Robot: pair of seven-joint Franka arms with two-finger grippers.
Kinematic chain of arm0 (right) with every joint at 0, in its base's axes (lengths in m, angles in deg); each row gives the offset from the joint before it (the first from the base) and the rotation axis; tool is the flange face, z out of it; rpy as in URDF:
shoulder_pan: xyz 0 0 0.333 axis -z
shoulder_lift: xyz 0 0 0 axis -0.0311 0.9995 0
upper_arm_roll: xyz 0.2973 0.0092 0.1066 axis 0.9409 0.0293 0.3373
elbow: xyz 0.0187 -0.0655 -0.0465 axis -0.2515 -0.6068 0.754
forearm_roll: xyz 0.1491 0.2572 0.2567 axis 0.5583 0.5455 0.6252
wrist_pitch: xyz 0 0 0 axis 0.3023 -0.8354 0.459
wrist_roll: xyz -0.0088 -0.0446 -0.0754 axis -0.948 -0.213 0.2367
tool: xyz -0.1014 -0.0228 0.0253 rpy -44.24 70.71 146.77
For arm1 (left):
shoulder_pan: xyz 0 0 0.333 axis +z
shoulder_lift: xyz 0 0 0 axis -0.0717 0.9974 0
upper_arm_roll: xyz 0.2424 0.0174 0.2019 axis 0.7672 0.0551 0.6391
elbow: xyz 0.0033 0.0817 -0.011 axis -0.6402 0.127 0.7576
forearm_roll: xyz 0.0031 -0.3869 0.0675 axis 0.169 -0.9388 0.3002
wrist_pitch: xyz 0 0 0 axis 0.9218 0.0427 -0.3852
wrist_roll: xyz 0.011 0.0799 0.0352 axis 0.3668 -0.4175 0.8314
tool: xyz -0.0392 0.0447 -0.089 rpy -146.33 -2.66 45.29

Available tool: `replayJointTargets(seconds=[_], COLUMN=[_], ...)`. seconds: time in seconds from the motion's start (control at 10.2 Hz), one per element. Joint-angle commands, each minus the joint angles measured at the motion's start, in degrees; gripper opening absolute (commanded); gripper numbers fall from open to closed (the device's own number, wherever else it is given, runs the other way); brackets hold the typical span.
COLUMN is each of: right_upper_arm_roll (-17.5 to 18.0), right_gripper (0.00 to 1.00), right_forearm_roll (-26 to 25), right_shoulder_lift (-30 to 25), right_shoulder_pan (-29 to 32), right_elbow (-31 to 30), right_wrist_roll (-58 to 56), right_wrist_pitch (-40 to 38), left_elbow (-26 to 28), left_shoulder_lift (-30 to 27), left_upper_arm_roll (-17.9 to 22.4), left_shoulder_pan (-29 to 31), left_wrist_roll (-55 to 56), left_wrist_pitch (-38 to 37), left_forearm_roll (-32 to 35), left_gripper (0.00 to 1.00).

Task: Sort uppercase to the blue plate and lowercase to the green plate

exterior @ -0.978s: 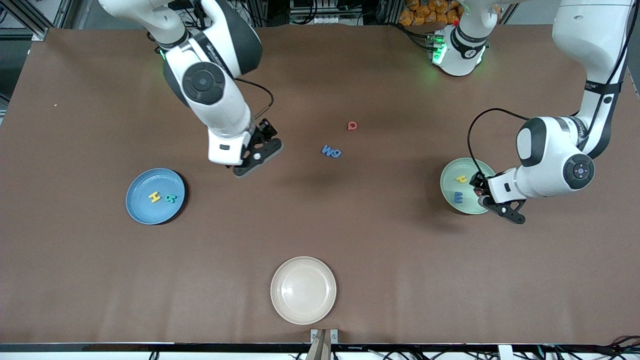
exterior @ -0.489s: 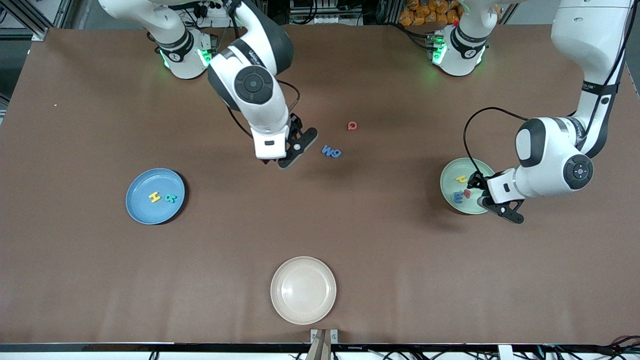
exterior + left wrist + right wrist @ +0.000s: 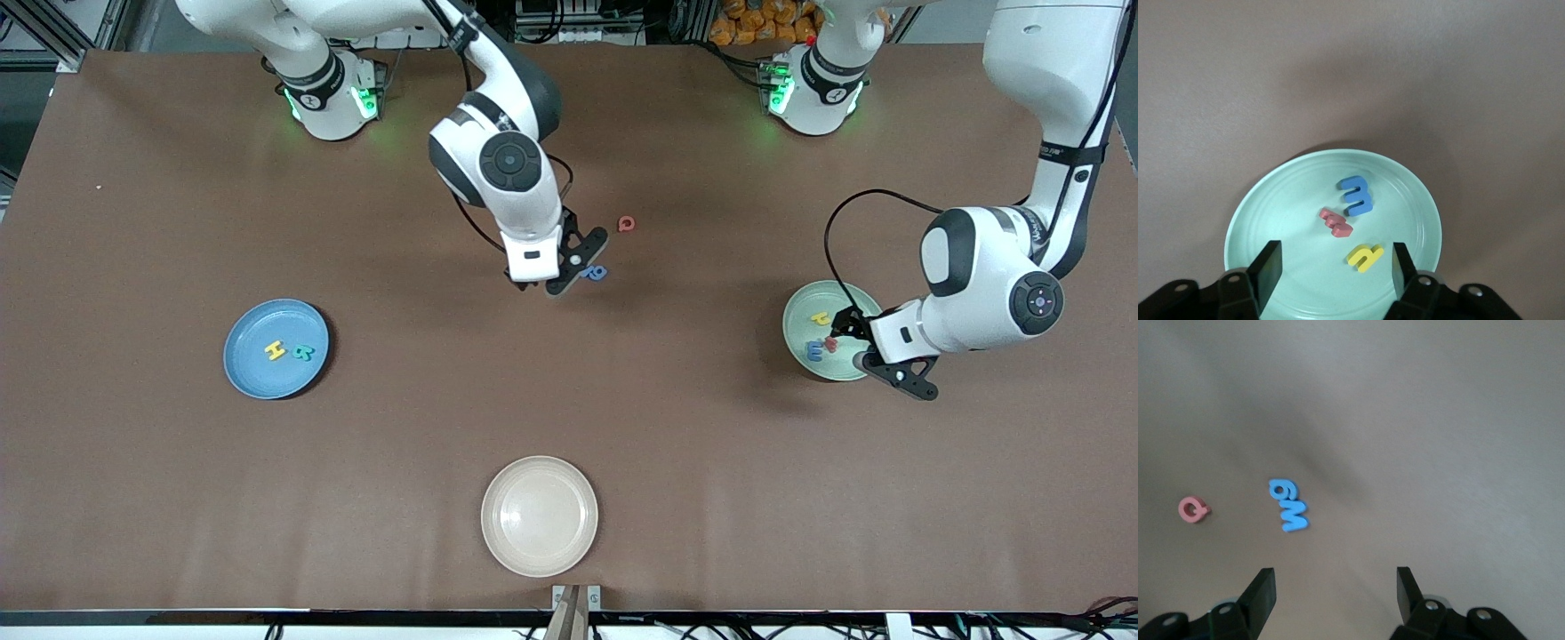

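The blue plate [image 3: 276, 348] sits toward my right arm's end of the table, with the yellow H [image 3: 276, 351] and the teal R [image 3: 304, 353] lying side by side in it, apart from each other. The cream plate [image 3: 540, 516] lies near the table edge closest to the front camera, with bare brown table [image 3: 711, 462] all around it.

My right gripper [image 3: 556, 283] hangs over the middle of the table. From the front, my own wrist covers the blue M, and only the blue 9-shaped letter [image 3: 597, 273] peeks out beside it. My right wrist view shows more: the blue M [image 3: 1294, 516] and the 9-shaped letter touch end to end, and the red Q [image 3: 1193, 510] lies alone, near them. My right fingers [image 3: 1261, 595] are spread wide and hold nothing.

My left gripper [image 3: 849, 345] hangs over the green plate [image 3: 800, 333], toward my left arm's end of the table. My left wrist view shows most of the plate's rim, with the blue e [image 3: 1355, 195], the red w [image 3: 1336, 224] and the yellow h [image 3: 1365, 257] in its middle; the e and w almost touch, the h lies just apart. My left fingers [image 3: 1266, 272] are spread and empty, above the plate.
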Motion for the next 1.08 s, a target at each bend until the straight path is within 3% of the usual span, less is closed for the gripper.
replayJointTargets(seconds=[0.0, 0.68, 0.98], right_upper_arm_roll=[1.0, 1.2, 1.2], right_gripper=[0.8, 0.7, 0.65], right_forearm_roll=[-0.5, -3.8, -5.8], right_shoulder_lift=[3.5, 9.9, 10.9], right_shoulder_pan=[-1.8, -5.0, -5.5], right_elbow=[0.6, -1.8, -1.7], right_wrist_roll=[0.3, 1.0, 1.8], right_wrist_pitch=[2.7, 11.6, 11.8], left_elbow=[0.1, -0.1, 0.0], left_shoulder_lift=[-1.6, -2.8, -2.8], left_upper_arm_roll=[1.0, 2.1, 2.1], left_shoulder_pan=[-0.1, 0.1, 0.1], left_wrist_roll=[0.1, -0.7, -0.6], left_wrist_pitch=[0.0, -0.2, -0.2], left_forearm_roll=[0.2, 2.9, 2.9], left_gripper=[0.77, 0.81, 0.81])
